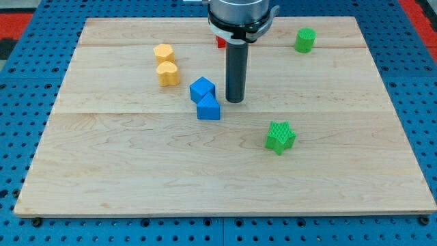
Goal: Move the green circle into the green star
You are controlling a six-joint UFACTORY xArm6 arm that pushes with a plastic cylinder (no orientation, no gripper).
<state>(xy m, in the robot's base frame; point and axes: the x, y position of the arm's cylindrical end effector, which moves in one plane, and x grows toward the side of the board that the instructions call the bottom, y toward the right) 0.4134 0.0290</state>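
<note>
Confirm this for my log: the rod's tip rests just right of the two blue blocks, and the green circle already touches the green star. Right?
Not quite. My tip does sit just right of the two blue blocks, but the camera view shows the green circle far apart from the green star, up near the view's top right.

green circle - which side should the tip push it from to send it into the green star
Push the green circle on its upper-right side, the face turned away from the green star, which lies toward the view's bottom and slightly left. Its round wall may roll off, so aim centrally. My tip now stands beside the blue blocks.
</note>
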